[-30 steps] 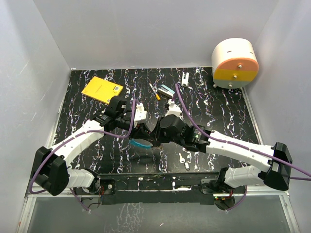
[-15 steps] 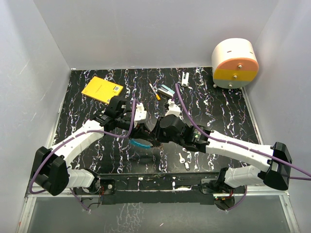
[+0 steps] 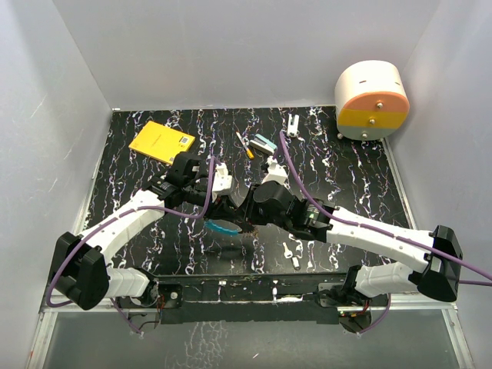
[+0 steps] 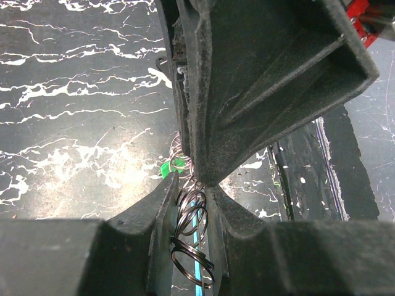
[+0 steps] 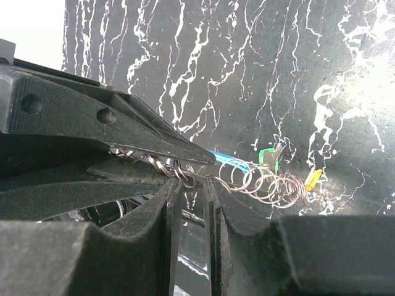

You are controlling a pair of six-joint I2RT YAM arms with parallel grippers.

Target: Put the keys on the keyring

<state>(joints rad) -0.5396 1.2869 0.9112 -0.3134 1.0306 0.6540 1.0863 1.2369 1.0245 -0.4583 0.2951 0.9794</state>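
Black marbled tabletop (image 3: pixel 350 165), white walls (image 3: pixel 231 46)

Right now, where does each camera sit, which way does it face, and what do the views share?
Top external: above and behind the arms, facing down at the table; both arms show, left gripper and right gripper tip to tip mid-table.
Left wrist: on the left arm, facing down past the left fingers at the keyring.
Right wrist: on the right arm, facing along the right fingers at the keyring.
Shared: both wrist views show the green-headed key.
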